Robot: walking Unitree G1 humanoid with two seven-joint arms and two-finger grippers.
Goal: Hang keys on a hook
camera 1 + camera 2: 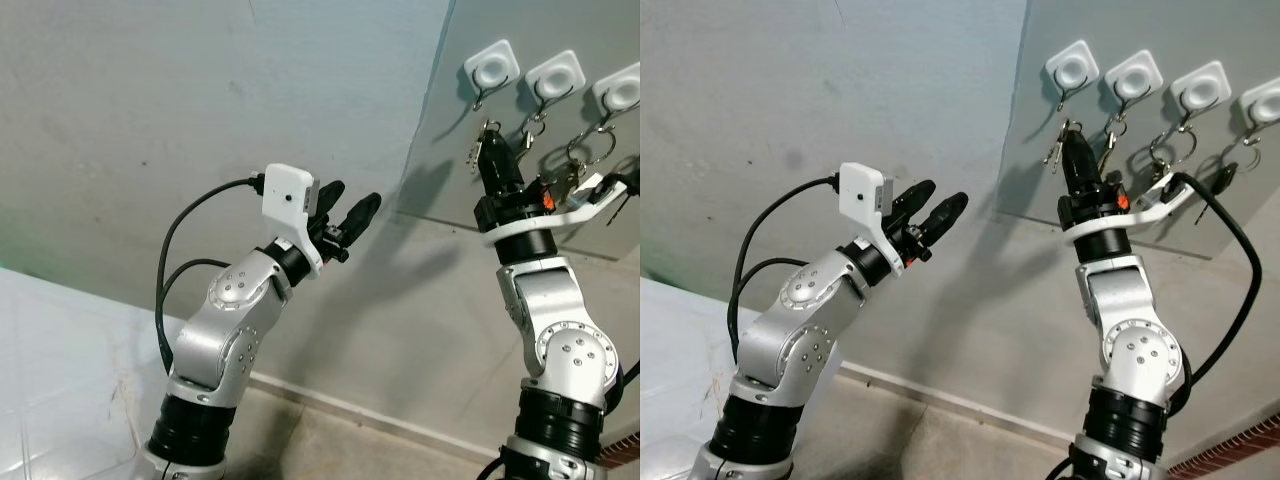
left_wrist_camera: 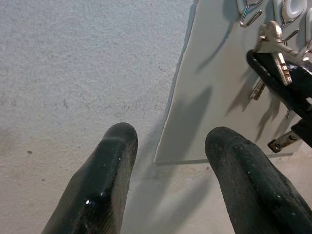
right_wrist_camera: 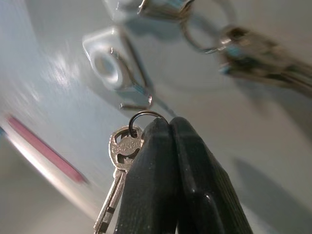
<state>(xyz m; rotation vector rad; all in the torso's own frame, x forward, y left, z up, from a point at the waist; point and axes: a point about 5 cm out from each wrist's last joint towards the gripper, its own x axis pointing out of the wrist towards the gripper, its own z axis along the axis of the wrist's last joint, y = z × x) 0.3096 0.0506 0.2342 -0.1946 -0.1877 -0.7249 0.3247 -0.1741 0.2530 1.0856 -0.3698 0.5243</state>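
Observation:
A small bunch of silver keys [image 3: 118,155] on a thin ring [image 3: 146,115] hangs from my right gripper [image 3: 169,125], which is shut on the ring. The gripper [image 1: 1072,142] is raised against a grey wall panel [image 1: 1035,170], with the keys [image 1: 1054,152] just below the leftmost white hook [image 1: 1072,66]. The hook's bare metal loop [image 3: 132,93] sits slightly above the ring, apart from it. My left gripper [image 1: 350,205] is open and held up left of the panel, holding nothing; its fingers [image 2: 114,161] point at the panel's edge.
Three more white hooks [image 1: 1134,75] run rightward along the panel, with key rings and keys hanging from them [image 1: 1170,152]. A bare plaster wall [image 1: 150,120] fills the left. A skirting strip [image 1: 350,410] meets the floor below.

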